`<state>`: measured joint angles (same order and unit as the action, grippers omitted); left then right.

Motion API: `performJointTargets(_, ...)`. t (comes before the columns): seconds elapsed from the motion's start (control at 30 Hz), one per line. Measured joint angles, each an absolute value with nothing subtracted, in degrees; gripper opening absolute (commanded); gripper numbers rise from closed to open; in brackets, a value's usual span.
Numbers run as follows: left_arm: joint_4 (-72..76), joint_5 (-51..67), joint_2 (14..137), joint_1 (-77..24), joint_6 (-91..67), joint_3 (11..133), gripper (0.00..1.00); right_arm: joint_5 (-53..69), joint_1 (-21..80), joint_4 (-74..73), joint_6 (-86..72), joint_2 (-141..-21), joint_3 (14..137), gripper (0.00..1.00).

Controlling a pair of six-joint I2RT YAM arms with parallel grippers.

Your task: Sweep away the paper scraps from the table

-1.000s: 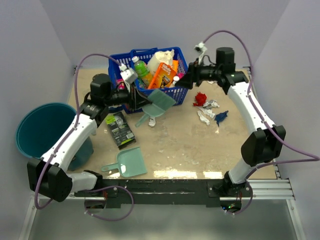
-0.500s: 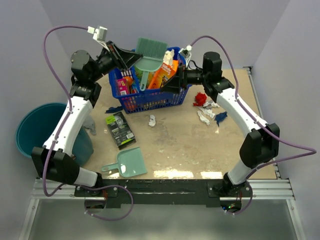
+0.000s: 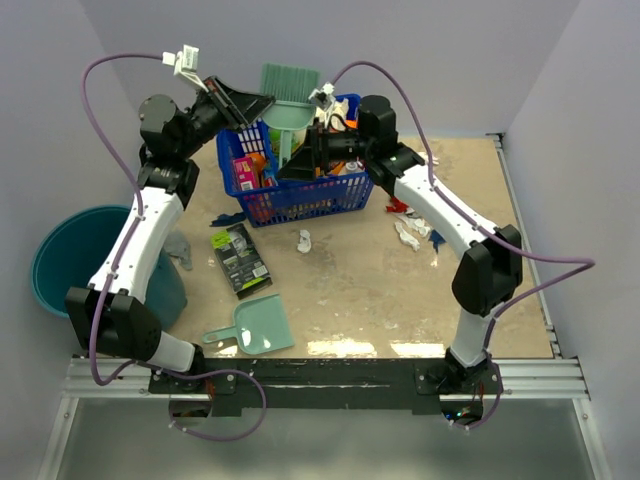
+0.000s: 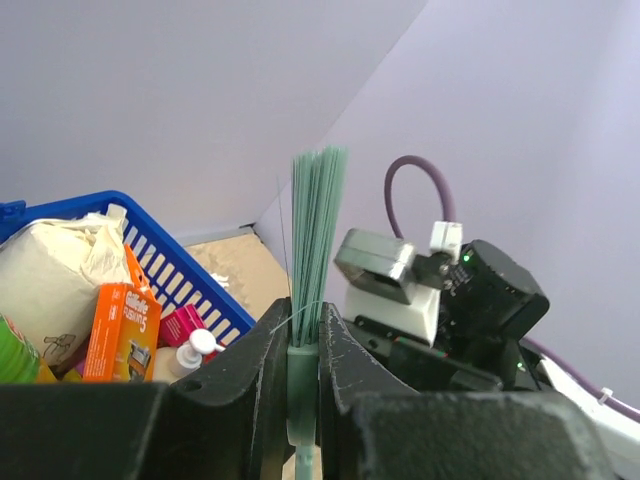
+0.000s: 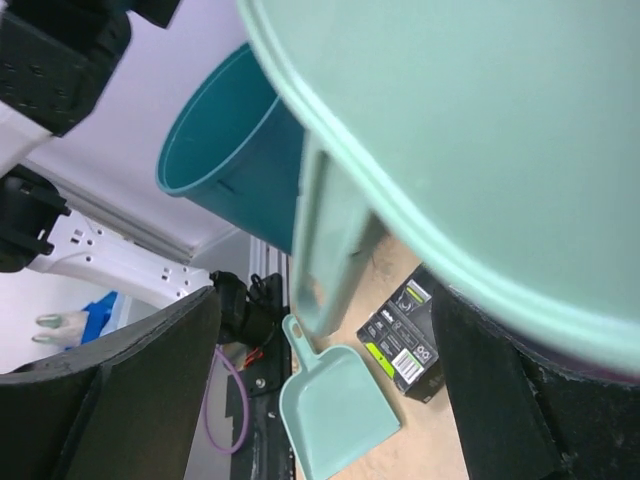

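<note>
Seen from above, the left tool (image 4: 303, 350) is clenched on a mint-green brush (image 4: 318, 220), bristles up, above the blue basket (image 3: 300, 200) at the tabletop's (image 3: 400, 310) 12 o'clock. The right tool (image 5: 327, 295) is spread wide, with the brush's handle between its fingers. The paper scraps (image 3: 412, 228) lie at the basket's 3 o'clock, and one white wad (image 3: 304, 240) lies at its 6 o'clock.

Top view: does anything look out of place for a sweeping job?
Yes. The left claw holds the brush bristles up, high over the blue basket, well away from the paper scraps on the table. The dustpan lies unused near the front edge.
</note>
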<state>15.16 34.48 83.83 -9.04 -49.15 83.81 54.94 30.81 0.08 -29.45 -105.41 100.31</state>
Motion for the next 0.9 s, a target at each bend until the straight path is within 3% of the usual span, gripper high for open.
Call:
performJointTargets(0.33,13.98,32.91,83.77,-8.03,-50.41,83.79,0.00,55.09,31.44,2.15,-30.74,-107.68,101.58,0.47)
performJointTargets(0.47,13.91,32.84,83.74,-7.88,-50.43,83.74,0.00,56.07,31.44,3.51,-30.92,-107.68,101.58,0.17)
performJointTargets(0.5,13.87,32.80,83.72,-7.84,-50.46,83.70,0.00,56.36,31.44,3.84,-30.89,-107.68,101.58,0.03)
performJointTargets(0.53,13.91,32.82,83.66,-7.81,-50.70,83.66,0.07,56.71,31.44,3.90,-31.05,-107.68,101.58,0.00)
performJointTargets(0.57,14.15,33.10,83.50,-7.77,-50.94,83.57,0.26,57.06,31.42,3.90,-31.14,-107.68,101.58,0.00)
performJointTargets(0.6,14.33,33.67,83.22,-7.73,-50.96,83.42,0.58,57.91,31.35,3.77,-31.29,-107.68,101.58,0.00)
performJointTargets(0.63,14.72,33.89,82.85,-7.70,-50.65,83.07,0.66,58.39,31.22,3.79,-30.94,-107.68,101.58,0.00)
performJointTargets(0.8,18.02,42.41,82.00,-5.30,-43.16,79.70,0.80,60.10,30.09,-2.61,-20.27,-107.15,102.10,0.00)
performJointTargets(0.9,14.98,52.07,81.93,-3.14,-34.02,79.35,0.82,58.89,28.64,-15.99,-6.33,-106.39,103.31,0.00)
